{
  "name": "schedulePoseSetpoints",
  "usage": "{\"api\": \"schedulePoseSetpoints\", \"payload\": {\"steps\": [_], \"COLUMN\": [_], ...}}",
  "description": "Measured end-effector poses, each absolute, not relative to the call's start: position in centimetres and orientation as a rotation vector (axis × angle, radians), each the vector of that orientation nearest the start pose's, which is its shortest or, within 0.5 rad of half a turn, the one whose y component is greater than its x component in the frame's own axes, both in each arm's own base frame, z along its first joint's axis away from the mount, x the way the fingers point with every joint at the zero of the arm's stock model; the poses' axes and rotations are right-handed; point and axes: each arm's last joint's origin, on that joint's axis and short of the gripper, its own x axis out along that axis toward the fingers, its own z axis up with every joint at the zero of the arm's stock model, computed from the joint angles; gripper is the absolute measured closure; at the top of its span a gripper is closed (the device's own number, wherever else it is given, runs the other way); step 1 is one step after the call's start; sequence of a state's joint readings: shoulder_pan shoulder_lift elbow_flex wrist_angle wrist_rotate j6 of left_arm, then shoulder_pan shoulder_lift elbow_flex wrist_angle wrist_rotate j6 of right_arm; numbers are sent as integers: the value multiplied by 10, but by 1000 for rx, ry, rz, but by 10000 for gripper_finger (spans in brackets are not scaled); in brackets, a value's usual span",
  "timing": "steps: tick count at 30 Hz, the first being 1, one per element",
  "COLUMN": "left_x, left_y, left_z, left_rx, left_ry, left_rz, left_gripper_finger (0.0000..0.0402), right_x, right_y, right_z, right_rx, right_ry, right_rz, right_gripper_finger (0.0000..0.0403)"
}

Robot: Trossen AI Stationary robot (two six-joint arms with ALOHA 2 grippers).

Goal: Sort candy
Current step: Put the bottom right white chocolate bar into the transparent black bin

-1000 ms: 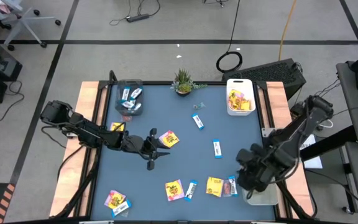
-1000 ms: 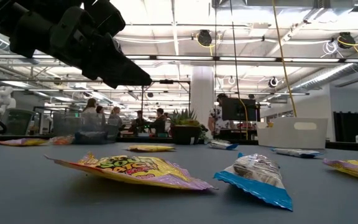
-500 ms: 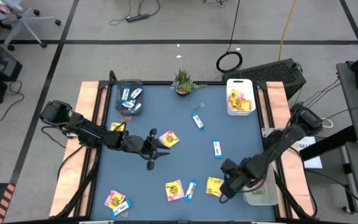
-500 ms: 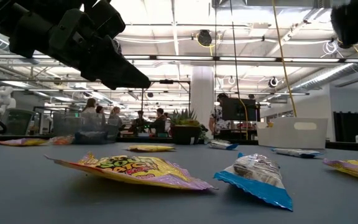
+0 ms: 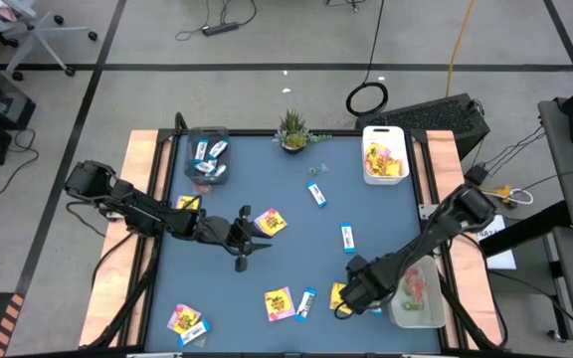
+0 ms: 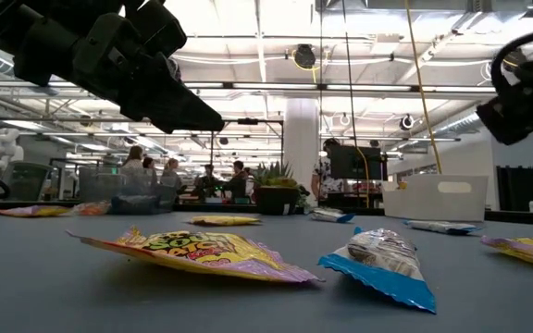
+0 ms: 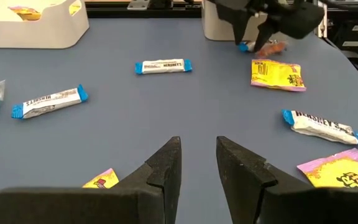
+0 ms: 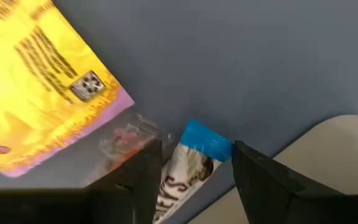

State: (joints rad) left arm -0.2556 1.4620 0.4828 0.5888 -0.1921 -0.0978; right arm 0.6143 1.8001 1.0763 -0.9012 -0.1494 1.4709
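Observation:
Wrapped candy lies scattered on the blue table. My right gripper [image 5: 349, 295] is open and low near the table's near-right corner. Its fingers stand on either side of a blue-and-white bar [image 8: 188, 168], and I see no touch. A pink piece in clear wrap [image 8: 126, 140] and a yellow packet [image 8: 42, 81] lie flat beside the bar. My left gripper [image 5: 255, 239] hovers open over the table's left middle, next to a yellow packet [image 5: 270, 221]. More bars [image 7: 163, 65] [image 7: 48, 102] and yellow packets [image 5: 279, 302] rest on the table.
A white bin [image 5: 384, 159] with yellow packets stands at the far right. A clear bin [image 5: 207, 159] with blue bars stands at the far left. A pale bin [image 5: 416, 293] with red pieces sits right beside my right gripper. A potted plant [image 5: 293, 129] is at the far edge.
My right gripper has moved from above the near-right bin toward the table's left and down, ending low over the candies beside that bin. In the low view it has come into sight from above. My left arm has kept still.

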Motion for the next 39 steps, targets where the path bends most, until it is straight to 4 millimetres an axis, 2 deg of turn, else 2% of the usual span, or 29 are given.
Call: {"api": "schedulePoseSetpoints", "payload": {"steps": [5,14,20,24,33,39], "left_x": [259,259,260,260,263,273], "left_y": [-62,-62,-62,-62,-71,-73], "left_z": [159,160,160,161,164,152], "left_rx": [-10,-10,-12,-26,-59,-136], "left_ry": [383,382,376,363,303,321], "left_rz": [-44,-44,-44,-44,-94,-100], "left_gripper_finger": [295,295,295,295,294,286], "right_x": [242,243,251,263,310,341], "right_y": [175,173,175,174,161,157], "right_z": [144,153,176,192,211,230], "right_rx": [699,623,517,374,19,-192], "right_ry": [1647,1637,1566,1399,789,573], "right_rz": [-650,-579,-584,-579,-586,-513], "right_gripper_finger": [267,389,390,395,401,402]}}
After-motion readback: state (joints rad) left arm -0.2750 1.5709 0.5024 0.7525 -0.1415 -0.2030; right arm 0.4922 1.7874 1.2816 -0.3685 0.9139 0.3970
